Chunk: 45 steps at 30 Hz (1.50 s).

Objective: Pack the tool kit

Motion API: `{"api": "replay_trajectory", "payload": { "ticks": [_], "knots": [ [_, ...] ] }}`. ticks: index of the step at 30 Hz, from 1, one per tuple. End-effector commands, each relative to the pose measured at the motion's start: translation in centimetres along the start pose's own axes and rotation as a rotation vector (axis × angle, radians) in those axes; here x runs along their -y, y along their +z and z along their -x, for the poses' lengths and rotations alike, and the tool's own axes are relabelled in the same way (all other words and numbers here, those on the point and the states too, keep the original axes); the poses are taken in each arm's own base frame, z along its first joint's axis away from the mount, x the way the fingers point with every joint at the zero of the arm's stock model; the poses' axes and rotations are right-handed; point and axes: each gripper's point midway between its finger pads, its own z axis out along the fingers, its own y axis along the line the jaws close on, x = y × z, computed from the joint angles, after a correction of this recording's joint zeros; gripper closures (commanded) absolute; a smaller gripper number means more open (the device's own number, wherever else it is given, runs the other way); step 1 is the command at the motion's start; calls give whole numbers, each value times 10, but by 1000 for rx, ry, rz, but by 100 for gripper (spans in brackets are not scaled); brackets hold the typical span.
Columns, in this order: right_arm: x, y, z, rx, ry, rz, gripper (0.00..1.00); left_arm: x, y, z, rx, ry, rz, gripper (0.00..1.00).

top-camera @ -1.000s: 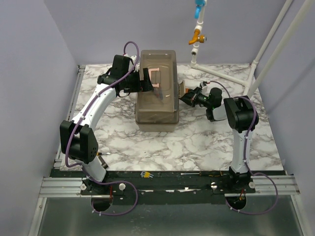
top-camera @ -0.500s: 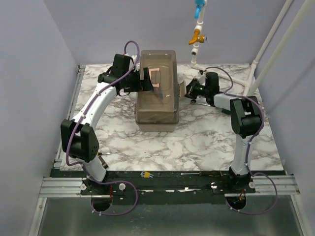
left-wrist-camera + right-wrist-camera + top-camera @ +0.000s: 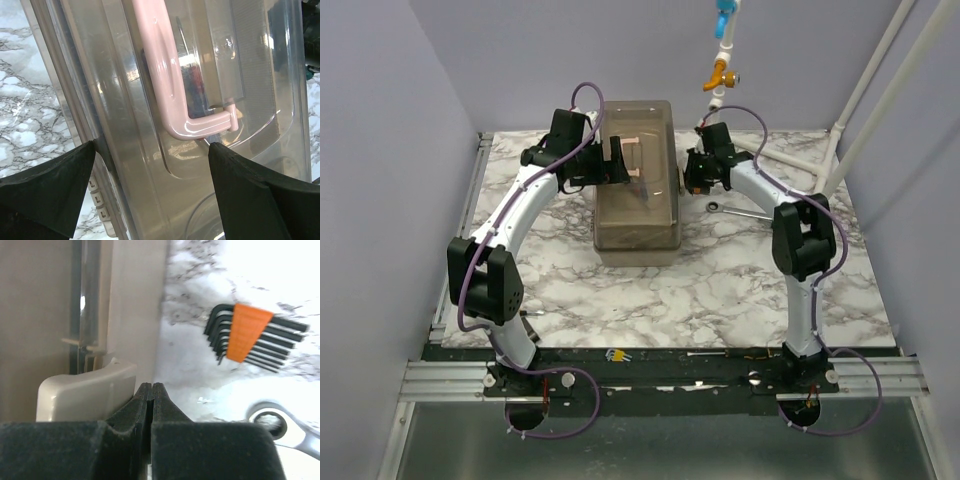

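From the overhead camera, you see the toolbox point(image 3: 638, 220) lying lengthwise on the far middle of the table point(image 3: 720, 290), lid down. Your left gripper point(image 3: 620, 168) hangs over the lid from the left, right by the pink handle point(image 3: 640, 158). Your right gripper point(image 3: 688, 186) sits at the box's right wall. A wrench point(image 3: 738, 211) lies on the table just right of the box, so it is not packed yet. Judge the box as stiff, smooth plastic, likely slippery on its flat faces and weighty if tools are inside. The handle looks like the sound place to lift it, and the side clasps the place to fasten it.

On the left wrist camera, the jaws stand wide with nothing held, only the lid beneath them. The handle lies flat in its recess, its bend between the fingertips. Dark shapes show through the cloudy lid, but you cannot tell which tools they are.

On the right wrist camera, the jaws are pressed together and empty, their tip beside a beige latch point(image 3: 85, 390) on the box's side. Whether they touch it is hard to tell. Beyond lie a set of hex keys point(image 3: 247, 335) in an orange holder, blurred, and the ring end of the wrench, cut off by the frame edge.
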Motion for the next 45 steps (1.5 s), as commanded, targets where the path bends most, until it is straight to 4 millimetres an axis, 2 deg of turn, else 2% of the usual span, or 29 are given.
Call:
{"api": "replay_trajectory", "payload": {
  "ticks": [1, 9, 13, 20, 24, 28, 34, 37, 40, 45],
  "knots": [
    [-41, 13, -18, -29, -191, -169, 99, 3, 22, -29, -106, 24, -22, 7],
    [-14, 17, -22, -48, -316, -446, 99, 0, 23, -29, -110, 31, -10, 7],
    [-12, 23, -31, -67, -321, -446, 99, 1, 24, -28, -108, 27, -12, 7],
    [-43, 43, -50, -96, -265, -233, 99, 3, 26, -30, -115, 25, -21, 7],
    [-83, 46, -58, -98, -214, 18, 100, 5, 27, -33, -122, 28, -34, 8],
    [-126, 31, -52, -46, -144, 304, 99, 7, 26, -34, -125, 32, -44, 8],
    [-142, 34, -57, -86, -78, 454, 99, 18, 30, -38, -140, 39, -77, 9],
    [-140, 36, -57, -81, -59, 439, 99, 21, 32, -39, -144, 46, -74, 9],
    [-121, 33, -47, -27, -52, 313, 99, 17, 30, -36, -131, 53, -49, 9],
    [-103, 2, -22, 76, -26, 254, 99, 16, 23, -23, -85, 51, -21, 8]
  ]
}}
